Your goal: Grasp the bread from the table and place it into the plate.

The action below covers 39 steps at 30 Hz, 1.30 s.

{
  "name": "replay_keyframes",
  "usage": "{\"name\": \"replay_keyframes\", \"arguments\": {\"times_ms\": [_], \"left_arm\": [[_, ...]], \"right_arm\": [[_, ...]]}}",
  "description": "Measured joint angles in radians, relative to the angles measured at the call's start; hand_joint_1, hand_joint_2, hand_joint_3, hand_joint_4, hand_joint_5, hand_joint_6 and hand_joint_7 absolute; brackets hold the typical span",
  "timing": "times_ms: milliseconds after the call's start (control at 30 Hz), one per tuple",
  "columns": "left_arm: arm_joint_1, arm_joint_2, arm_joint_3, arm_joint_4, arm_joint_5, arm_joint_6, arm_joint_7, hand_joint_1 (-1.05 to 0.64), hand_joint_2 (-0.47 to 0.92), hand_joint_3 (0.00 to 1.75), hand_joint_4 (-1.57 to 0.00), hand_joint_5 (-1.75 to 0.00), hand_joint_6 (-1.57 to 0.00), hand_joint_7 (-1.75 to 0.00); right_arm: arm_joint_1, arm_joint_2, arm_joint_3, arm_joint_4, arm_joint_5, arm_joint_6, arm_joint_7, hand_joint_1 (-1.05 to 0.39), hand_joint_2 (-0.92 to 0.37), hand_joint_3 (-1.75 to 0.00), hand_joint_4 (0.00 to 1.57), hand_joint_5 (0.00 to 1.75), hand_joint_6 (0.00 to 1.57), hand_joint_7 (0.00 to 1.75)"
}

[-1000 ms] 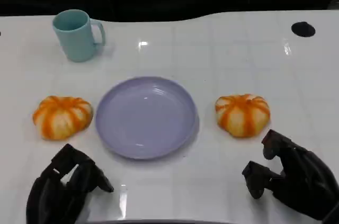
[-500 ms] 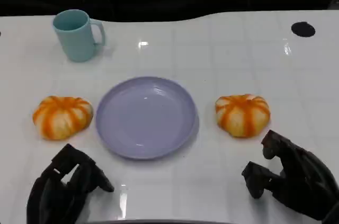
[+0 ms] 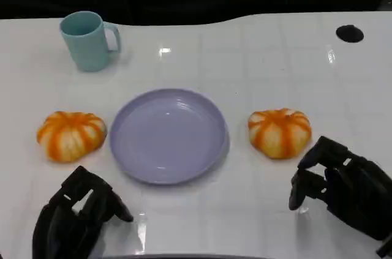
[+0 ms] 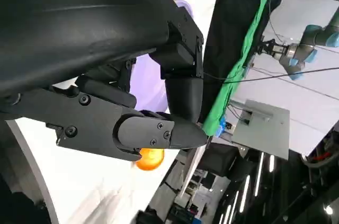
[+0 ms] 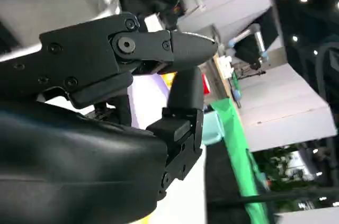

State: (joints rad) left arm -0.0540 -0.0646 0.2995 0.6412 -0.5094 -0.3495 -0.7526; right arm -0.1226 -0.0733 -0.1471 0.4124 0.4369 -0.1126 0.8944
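Reaching for the bread is the step in hand, and nothing is grasped yet. In the head view the lilac plate (image 3: pixel 168 135) sits at the middle of the white table (image 3: pixel 275 57) with nothing in it. Two pumpkin-shaped orange-and-cream buns flank it: the right bun (image 3: pixel 280 132) at the plate's 3 o'clock, just beside the rim but apart from it, and the left bun (image 3: pixel 71 135) at its 9 o'clock, almost touching the rim. A teal mug (image 3: pixel 89 40) stands well apart at the plate's 11 o'clock, and a small black disc (image 3: pixel 350 33) lies near the far right corner.

The right hand (image 3: pixel 343 191) hovers at the right bun's 5 o'clock, near it but not touching, fingers only starting to open and holding nothing. The left hand (image 3: pixel 76 216) waits at the left bun's 6 o'clock, likewise empty but with its fingers closed.

Judging by how near it stands, the right hand looks the likelier to act. To do this well, it should move toward 11 o'clock until the fingers straddle the bun's dome, thumb on the near side and the others on the far side. The bun looks soft, so a gentle closing low on its flanks would probably serve better than a hard squeeze on top. It should lift clear of the raised rim before travelling toward 9 o'clock.
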Motion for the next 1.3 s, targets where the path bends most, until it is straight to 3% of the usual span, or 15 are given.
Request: {"name": "replay_keyframes", "arguments": {"times_ms": [100, 200, 367, 533, 600, 733, 1000, 1300], "left_arm": [[-0.001, -0.001, -0.002, 0.003, 0.001, -0.004, 0.000, -0.61, 0.92, 0.24, -0.65, -1.75, -0.52, -1.51], [-0.002, 0.000, -0.002, 0.008, 0.001, -0.013, 0.000, -0.61, 0.92, 0.24, -0.65, -1.75, -0.52, -1.50], [-0.007, 0.000, -0.004, 0.016, 0.001, -0.014, -0.003, -0.61, 0.92, 0.23, -0.65, -1.75, -0.52, -1.51], [-0.007, 0.000, -0.003, 0.016, 0.001, -0.014, -0.003, -0.60, 0.92, 0.23, -0.65, -1.75, -0.51, -1.52], [-0.007, 0.000, -0.003, 0.016, 0.000, -0.011, -0.003, -0.60, 0.92, 0.23, -0.64, -1.75, -0.51, -1.52], [-0.007, 0.000, -0.003, 0.016, -0.001, 0.003, -0.003, -0.57, 0.92, 0.24, -0.64, -1.75, -0.51, -1.52], [-0.008, -0.003, -0.003, 0.015, -0.001, 0.009, -0.002, -0.58, 0.92, 0.26, -0.63, -1.75, -0.51, -1.52], [-0.012, -0.003, 0.000, 0.017, -0.001, 0.008, -0.002, -0.58, 0.92, 0.25, -0.64, -1.75, -0.50, -1.54]], "right_arm": [[-0.008, -0.016, 0.007, 0.000, -0.073, -0.132, -0.014, -0.57, -0.92, -0.25, 0.34, 0.69, 0.41, 0.17], [-0.011, -0.049, 0.015, -0.007, -0.159, -0.269, -0.062, -0.56, -0.92, -0.17, 0.34, 0.45, 0.40, 0.05], [-0.023, -0.087, 0.036, 0.002, -0.277, -0.454, -0.158, -0.57, -0.92, -0.10, 0.29, 0.30, 0.36, 0.01], [-0.050, -0.161, 0.042, 0.011, -0.410, -0.557, -0.263, -0.61, -0.92, -0.08, 0.29, 0.27, 0.35, 0.00], [-0.059, -0.183, 0.046, 0.015, -0.447, -0.586, -0.305, -0.57, -0.92, -0.05, 0.28, 0.21, 0.32, 0.00], [-0.063, -0.261, 0.053, 0.008, -0.646, -0.695, -0.447, -0.52, -0.89, -0.01, 0.28, 0.09, 0.34, 0.00], [-0.073, -0.352, 0.088, -0.050, -0.919, -0.702, -0.679, -0.52, -0.85, 0.00, 0.25, 0.03, 0.31, 0.00], [-0.144, -0.382, 0.183, -0.080, -1.030, -0.604, -0.770, -0.54, -0.84, -0.01, 0.26, 0.01, 0.31, 0.00]]}}
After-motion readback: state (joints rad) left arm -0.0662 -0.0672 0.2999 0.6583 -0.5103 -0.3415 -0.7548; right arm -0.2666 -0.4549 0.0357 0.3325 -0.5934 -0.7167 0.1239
